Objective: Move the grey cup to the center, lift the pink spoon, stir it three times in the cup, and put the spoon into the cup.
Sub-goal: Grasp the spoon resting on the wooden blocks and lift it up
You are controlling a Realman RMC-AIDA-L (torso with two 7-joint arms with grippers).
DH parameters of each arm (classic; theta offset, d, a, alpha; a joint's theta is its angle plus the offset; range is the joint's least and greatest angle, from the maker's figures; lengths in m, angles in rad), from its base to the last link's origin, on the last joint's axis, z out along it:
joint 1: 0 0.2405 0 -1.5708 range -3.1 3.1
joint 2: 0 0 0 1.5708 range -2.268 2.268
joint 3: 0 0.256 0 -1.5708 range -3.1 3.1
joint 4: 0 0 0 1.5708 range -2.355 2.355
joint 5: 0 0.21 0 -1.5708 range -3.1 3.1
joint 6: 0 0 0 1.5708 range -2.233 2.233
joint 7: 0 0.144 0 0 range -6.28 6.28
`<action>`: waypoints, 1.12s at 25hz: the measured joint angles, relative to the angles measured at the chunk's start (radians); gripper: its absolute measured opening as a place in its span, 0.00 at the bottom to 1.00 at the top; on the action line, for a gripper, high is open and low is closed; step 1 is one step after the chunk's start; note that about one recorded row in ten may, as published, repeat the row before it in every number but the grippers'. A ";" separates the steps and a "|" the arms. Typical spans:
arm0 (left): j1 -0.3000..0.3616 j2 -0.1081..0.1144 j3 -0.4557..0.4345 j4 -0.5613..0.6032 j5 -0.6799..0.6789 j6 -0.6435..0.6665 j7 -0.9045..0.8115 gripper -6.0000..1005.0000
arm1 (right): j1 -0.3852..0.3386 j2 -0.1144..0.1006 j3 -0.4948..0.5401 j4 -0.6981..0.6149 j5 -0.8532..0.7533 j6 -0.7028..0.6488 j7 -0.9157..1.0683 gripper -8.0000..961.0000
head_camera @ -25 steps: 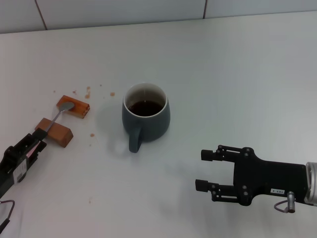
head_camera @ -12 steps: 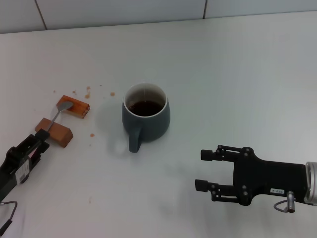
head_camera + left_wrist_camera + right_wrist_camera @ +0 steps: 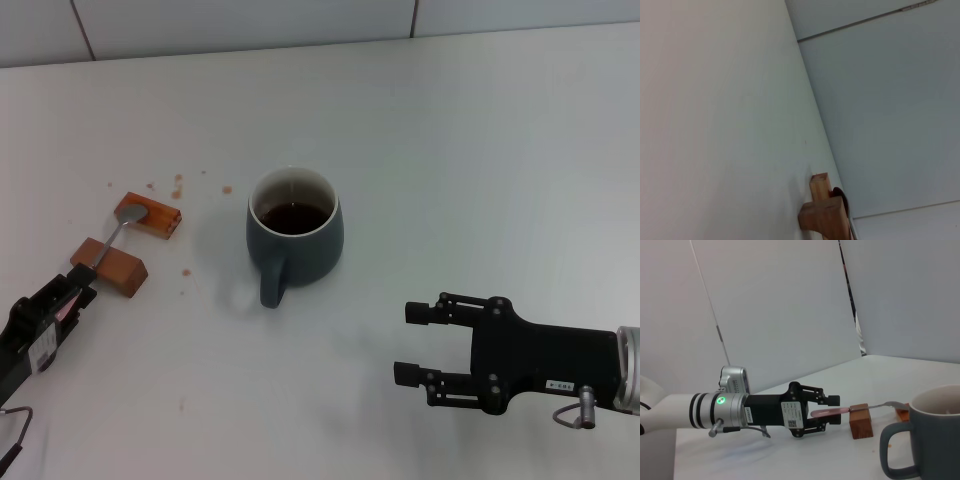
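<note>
The grey cup (image 3: 295,228) stands upright mid-table with dark liquid inside and its handle toward me; it also shows in the right wrist view (image 3: 927,435). The pink spoon (image 3: 122,230) lies across two brown blocks, its bowl on the far one. In the right wrist view its pink handle (image 3: 829,411) sticks out between the fingers of my left gripper (image 3: 832,411), which stand apart on either side of it. My left gripper (image 3: 82,285) is low at the left, by the near block. My right gripper (image 3: 409,343) is open and empty, front right of the cup.
The two brown blocks (image 3: 150,215) (image 3: 110,268) sit left of the cup and also show in the left wrist view (image 3: 825,215). Small brown spatters (image 3: 178,188) dot the white table (image 3: 480,150). A wall edge runs along the back.
My left gripper has shifted only slightly at the spoon's handle end. The cup, the spoon and the right arm have not moved.
</note>
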 joint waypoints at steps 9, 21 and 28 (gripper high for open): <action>-0.002 0.001 0.000 0.000 -0.001 -0.004 -0.001 0.35 | 0.000 0.001 0.000 0.000 0.000 0.000 0.000 0.78; -0.002 0.000 0.003 0.000 0.002 -0.012 -0.001 0.26 | 0.003 0.002 0.000 0.000 0.000 0.001 0.007 0.78; 0.006 -0.001 0.002 0.004 0.002 -0.020 0.012 0.23 | 0.003 0.001 0.000 0.000 -0.001 0.002 0.008 0.78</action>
